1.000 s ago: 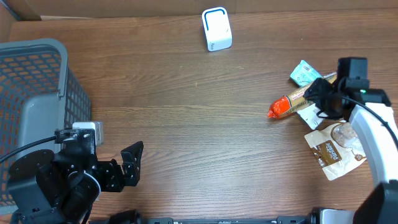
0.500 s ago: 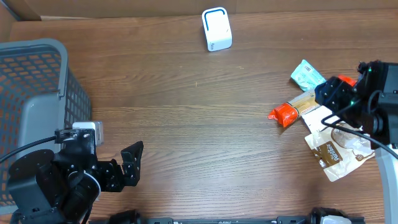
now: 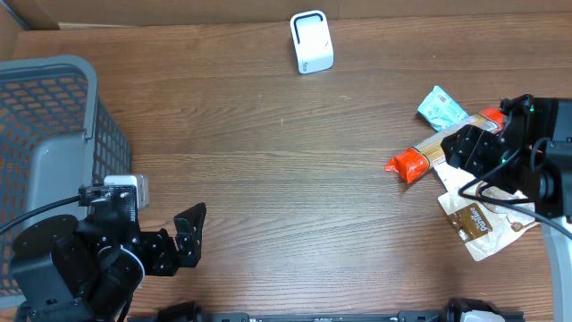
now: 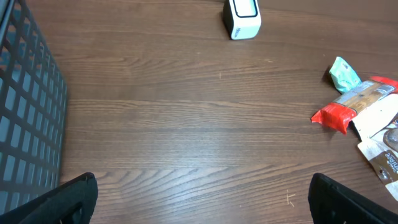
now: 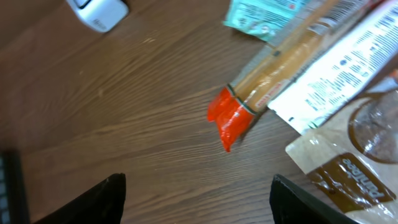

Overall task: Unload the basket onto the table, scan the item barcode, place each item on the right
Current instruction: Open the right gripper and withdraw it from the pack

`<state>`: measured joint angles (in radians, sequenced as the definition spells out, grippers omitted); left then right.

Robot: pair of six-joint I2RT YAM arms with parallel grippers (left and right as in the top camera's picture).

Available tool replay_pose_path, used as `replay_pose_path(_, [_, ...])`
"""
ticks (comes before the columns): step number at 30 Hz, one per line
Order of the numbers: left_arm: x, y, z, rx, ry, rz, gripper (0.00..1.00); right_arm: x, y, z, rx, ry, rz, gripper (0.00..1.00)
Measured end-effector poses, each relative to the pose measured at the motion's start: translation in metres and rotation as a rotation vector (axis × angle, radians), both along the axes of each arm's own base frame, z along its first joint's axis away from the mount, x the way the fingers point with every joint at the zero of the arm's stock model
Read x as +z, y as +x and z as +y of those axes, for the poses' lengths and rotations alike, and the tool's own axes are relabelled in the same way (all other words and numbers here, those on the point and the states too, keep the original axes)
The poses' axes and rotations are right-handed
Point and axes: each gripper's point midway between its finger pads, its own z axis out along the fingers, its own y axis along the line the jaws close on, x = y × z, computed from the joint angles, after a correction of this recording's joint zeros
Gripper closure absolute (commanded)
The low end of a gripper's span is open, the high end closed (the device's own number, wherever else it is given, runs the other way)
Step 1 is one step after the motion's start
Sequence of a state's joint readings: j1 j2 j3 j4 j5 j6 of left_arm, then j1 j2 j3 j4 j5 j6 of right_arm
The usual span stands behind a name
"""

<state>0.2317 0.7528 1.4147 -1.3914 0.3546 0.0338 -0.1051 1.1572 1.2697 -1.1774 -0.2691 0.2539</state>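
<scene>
Right tool is spreading wider, released, gripping nothing | orange-tipped snack stick is lying just ahead of it, slightly shifted | pickup is still pending before scanning.

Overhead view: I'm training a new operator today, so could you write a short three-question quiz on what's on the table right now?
1. True or false: the white scanner stands inside the grey basket.
2. Fill in: the snack stick has its end nearer the basket coloured ___.
3. What does the right pincer hold? A the snack stick; B the scanner; C nothing.
Key: 1 false; 2 red; 3 C.
</scene>
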Motion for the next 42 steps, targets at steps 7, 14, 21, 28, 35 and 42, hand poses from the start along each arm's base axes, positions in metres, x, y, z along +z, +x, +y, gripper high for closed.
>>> replay_pose_path(7, [0.0, 0.0, 0.0, 0.0, 0.0, 0.0, 0.0, 0.032, -0.01, 0.022, 0.131, 0.047, -0.145, 0.0])
replay_pose_path(14, [0.0, 0.0, 0.0, 0.0, 0.0, 0.0, 0.0, 0.046, -0.011, 0.029, 0.167, 0.068, -0.213, 0.0])
replay_pose_path(21, [0.0, 0.0, 0.0, 0.0, 0.0, 0.0, 0.0, 0.055, 0.003, 0.02, 0.158, 0.006, -0.281, 0.0])
replay_pose_path(28, [0.0, 0.0, 0.0, 0.0, 0.0, 0.0, 0.01, 0.065, 0.015, 0.016, 0.183, -0.054, -0.363, 0.0])
replay_pose_path(35, [0.0, 0.0, 0.0, 0.0, 0.0, 0.0, 0.0, 0.071, 0.023, 0.017, 0.174, -0.169, -0.58, 0.0])
replay_pose_path(42, [0.0, 0.0, 0.0, 0.0, 0.0, 0.0, 0.01, 0.055, -0.018, 0.013, 0.091, -0.28, -0.831, 0.0])
